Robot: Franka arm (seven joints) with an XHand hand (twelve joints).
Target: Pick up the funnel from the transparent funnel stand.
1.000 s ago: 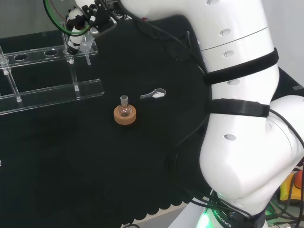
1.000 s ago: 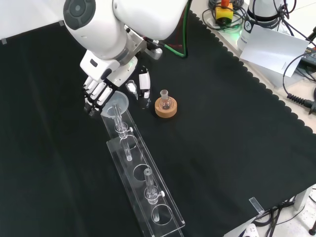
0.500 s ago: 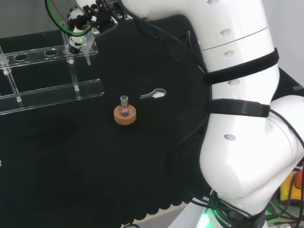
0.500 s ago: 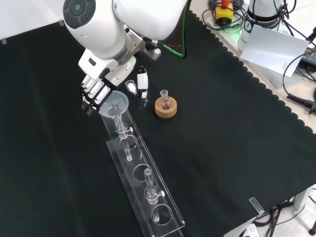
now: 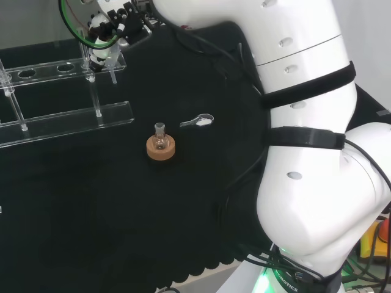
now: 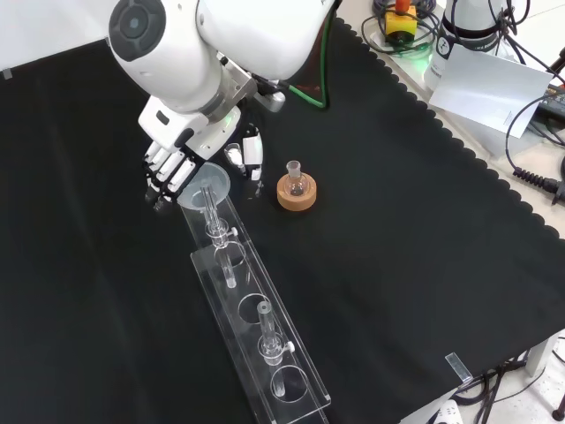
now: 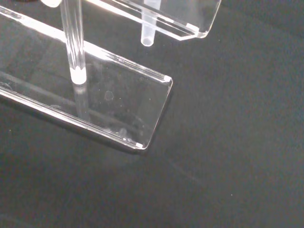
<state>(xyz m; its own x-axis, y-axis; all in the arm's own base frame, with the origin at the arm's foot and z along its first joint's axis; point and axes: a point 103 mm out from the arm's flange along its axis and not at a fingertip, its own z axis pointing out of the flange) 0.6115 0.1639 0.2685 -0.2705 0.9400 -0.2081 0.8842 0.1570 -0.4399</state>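
— Front view, and what's on the cloth? Count it off.

— One clear stand [image 6: 256,331] running down the view, one funnel [image 6: 205,185] at its top end, stem down through the end hole. One small flask [image 6: 296,177] in one cork ring [image 6: 297,195] to the right. Head view adds one clear scoop [image 5: 198,121] lying right of the flask.

— And the hand?

— Hand [image 6: 174,166] comes in from the top, under the big white link. Fingers [image 6: 161,177] curled against the funnel's left rim, thumb [image 6: 252,152] on the right side, bowl between them. It's closed around the funnel.

— Funnel free of the stand?

— No, the stem tip [image 7: 148,39] pokes below the upper shelf in the wrist view, above the base plate [image 7: 118,109].
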